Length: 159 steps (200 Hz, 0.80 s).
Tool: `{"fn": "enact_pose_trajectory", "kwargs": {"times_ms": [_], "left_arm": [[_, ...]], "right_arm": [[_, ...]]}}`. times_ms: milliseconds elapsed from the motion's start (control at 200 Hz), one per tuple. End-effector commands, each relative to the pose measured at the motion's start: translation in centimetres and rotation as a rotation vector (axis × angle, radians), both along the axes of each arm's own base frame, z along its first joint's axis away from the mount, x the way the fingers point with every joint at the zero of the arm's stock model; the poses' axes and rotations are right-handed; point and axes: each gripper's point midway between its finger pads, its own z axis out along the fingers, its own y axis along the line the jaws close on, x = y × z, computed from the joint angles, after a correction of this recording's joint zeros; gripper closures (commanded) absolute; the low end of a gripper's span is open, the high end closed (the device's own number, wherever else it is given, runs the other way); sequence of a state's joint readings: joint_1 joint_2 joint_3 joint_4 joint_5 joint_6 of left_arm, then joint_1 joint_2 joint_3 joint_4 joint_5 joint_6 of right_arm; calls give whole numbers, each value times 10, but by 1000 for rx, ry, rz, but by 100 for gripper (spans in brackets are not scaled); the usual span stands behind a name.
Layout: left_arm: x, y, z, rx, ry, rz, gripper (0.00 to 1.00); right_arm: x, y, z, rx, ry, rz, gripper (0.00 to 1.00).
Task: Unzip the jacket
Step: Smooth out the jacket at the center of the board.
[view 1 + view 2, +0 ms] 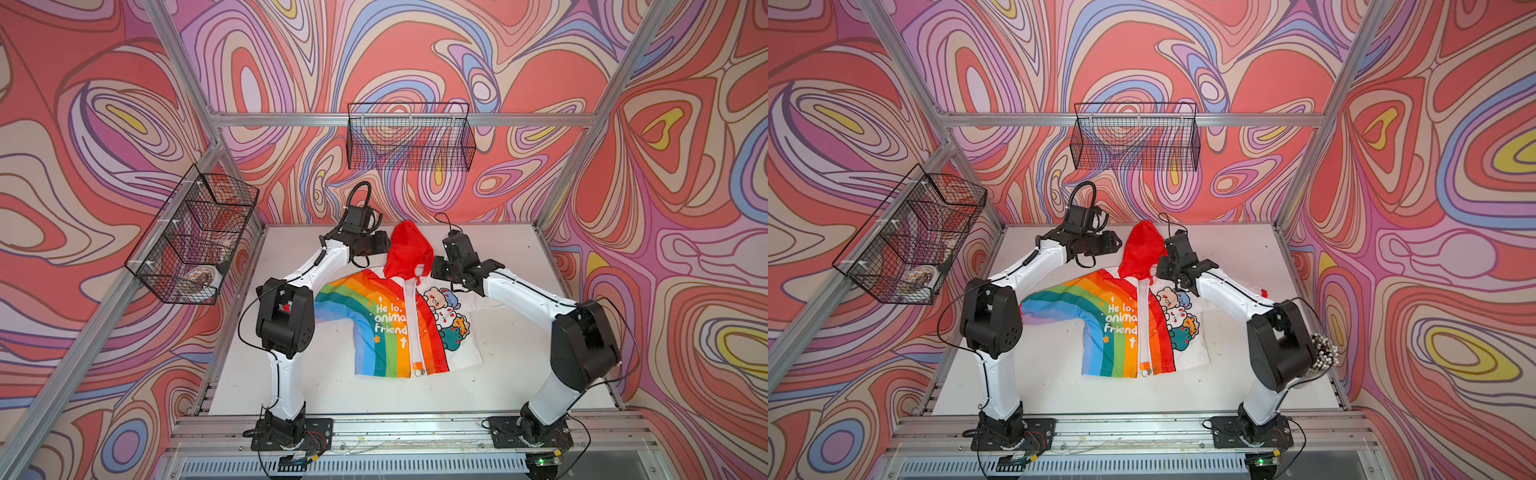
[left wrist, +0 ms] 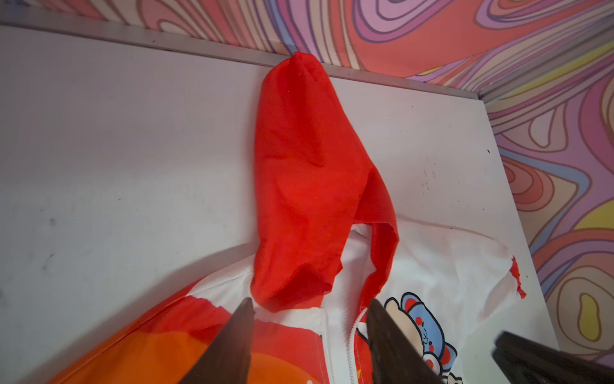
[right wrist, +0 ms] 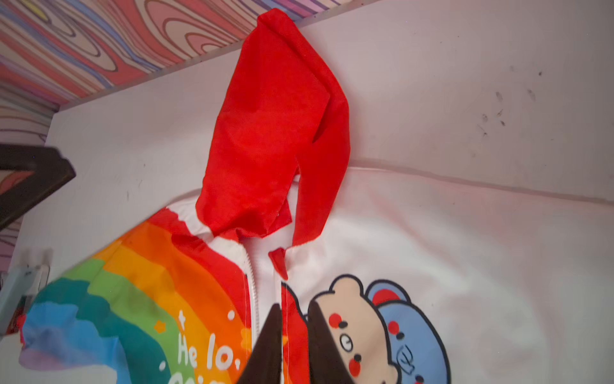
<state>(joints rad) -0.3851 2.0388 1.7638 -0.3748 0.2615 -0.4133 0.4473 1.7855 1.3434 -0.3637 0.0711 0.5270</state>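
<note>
The jacket point(image 1: 386, 328) lies flat on the white table point(image 1: 519, 357), its red hood point(image 1: 405, 249) pointing at the back wall. One half is rainbow-striped with "Hello, animal friend", the other white with cartoon animals point(image 1: 446, 316). The white zipper point(image 1: 415, 324) is parted at the collar point(image 2: 339, 319), and its slider point(image 1: 417, 370) sits at the hem. My left gripper point(image 2: 310, 309) hovers over the collar, left of the hood in both top views point(image 1: 1113, 241), half open and empty. Right of the hood, my right gripper point(image 3: 295, 307) point(image 1: 434, 268) hovers with its jaws a little apart over the red zipper edge.
A black wire basket point(image 1: 195, 237) holding a few objects hangs on the left wall, and another point(image 1: 409, 137) hangs on the back wall. Aluminium frame posts stand at the table corners. A bundle of pale sticks point(image 1: 1324, 351) shows behind the right arm's elbow.
</note>
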Motion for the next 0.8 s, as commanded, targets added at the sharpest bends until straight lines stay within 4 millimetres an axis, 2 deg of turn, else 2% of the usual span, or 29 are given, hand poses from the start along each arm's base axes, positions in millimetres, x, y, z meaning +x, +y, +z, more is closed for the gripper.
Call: {"fn": "enact_pose_trajectory", "kwargs": {"times_ms": [0,70,140,270,406,546,626,791], "left_arm": [[1,-22,-25,96,8,-74,41],[5,-36,-29,106,5,-97,42],[7,-50,-34,127,-3,-124,47],[11,-56,-53,227,4,-121,52],[14,-46,-72,288,40,-74,42],[15,-44,-88,307,71,-66,27],[15,-44,-97,317,93,-65,24],[14,-38,-114,340,137,-50,24]], "right_arm": [[17,-4,-26,-37,84,6,75],[33,-4,-37,-12,114,-4,71],[46,-2,-45,42,140,4,65],[57,8,-60,88,192,42,53],[65,4,-77,53,222,18,46],[77,-5,-95,58,252,-19,46],[83,-3,-94,91,239,-11,46],[86,20,-79,187,174,108,38]]}}
